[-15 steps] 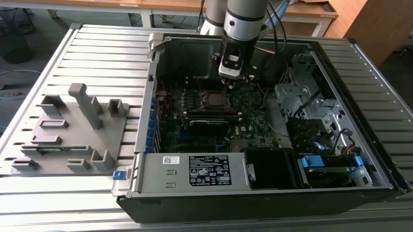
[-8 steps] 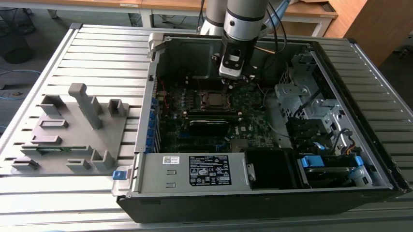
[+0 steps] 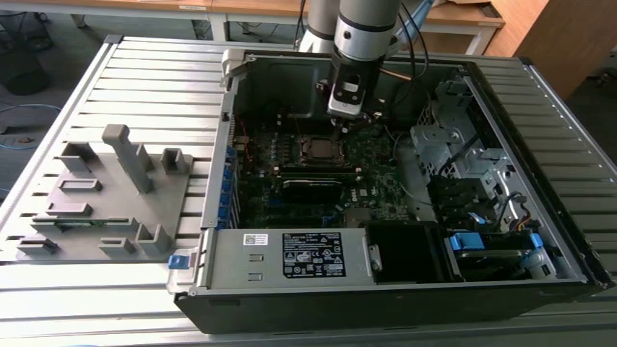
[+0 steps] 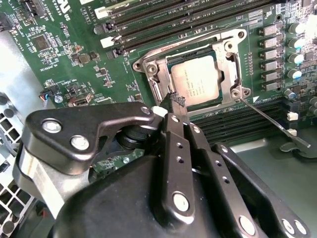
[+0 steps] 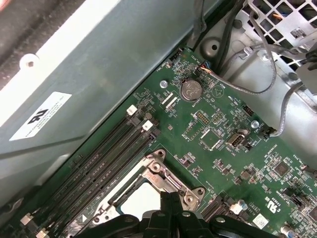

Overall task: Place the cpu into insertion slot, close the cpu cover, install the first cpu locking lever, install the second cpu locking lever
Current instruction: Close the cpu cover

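1. Chassis of dark steel, an open computer case (image 3: 279, 79), lies on the slatted metal worktop (image 3: 154, 79). It holds one dark green motherboard (image 3: 371, 159) and one silver power-supply box (image 3: 241, 260) with a black label.
2. On the board, the square insertion slot with its silvery rim (image 4: 148, 67) holds the flat silver-grey cpu (image 4: 195, 82). The thin silvery cpu cover frame (image 4: 225, 69) lies down around the chip, whose top shows through the window.
3. The black claw (image 4: 176, 99) has its two fingers drawn together, with nothing seen between them. Its tip sits just beside the edge of the slot.
4. The second wrist view shows one thin metal locking lever (image 4: 270, 121) angling out from a slot corner, away from the frame and across the long black memory slots (image 4: 237, 121).
5. The first wrist view shows one round silver coin battery (image 5: 190, 90), two white slot latches (image 5: 131, 110) and the claw (image 5: 171, 201) at the slot's rim.
6. The exterior view shows the grey arm reaching down into the case, with the claw (image 3: 339, 126) just beside the slot (image 3: 318, 148). One grey moulded fixture plate (image 3: 106, 210) with upright posts rests on the worktop at the exterior view's left, apart from the case.
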You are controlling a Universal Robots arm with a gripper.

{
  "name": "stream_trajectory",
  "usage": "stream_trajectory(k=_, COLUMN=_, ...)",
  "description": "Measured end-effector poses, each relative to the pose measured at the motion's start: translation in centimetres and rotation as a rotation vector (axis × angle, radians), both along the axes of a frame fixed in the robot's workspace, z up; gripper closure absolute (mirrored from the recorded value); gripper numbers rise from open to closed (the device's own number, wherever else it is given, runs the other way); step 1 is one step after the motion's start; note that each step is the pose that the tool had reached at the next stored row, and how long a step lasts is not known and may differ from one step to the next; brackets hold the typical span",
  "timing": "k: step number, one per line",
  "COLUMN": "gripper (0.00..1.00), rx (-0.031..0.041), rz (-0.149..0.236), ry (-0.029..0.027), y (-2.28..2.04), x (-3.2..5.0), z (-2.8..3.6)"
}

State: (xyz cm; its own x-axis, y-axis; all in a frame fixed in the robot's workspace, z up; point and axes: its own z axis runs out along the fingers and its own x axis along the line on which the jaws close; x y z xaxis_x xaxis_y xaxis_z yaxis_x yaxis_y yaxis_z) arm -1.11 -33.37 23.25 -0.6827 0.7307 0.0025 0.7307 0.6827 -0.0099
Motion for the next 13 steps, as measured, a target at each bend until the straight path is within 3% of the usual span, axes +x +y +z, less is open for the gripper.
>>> stream_trajectory(k=13, gripper=0.89, rx=0.0000, rz=0.027, ry=0.0000, y=0.00, x=0.00, z=0.00)
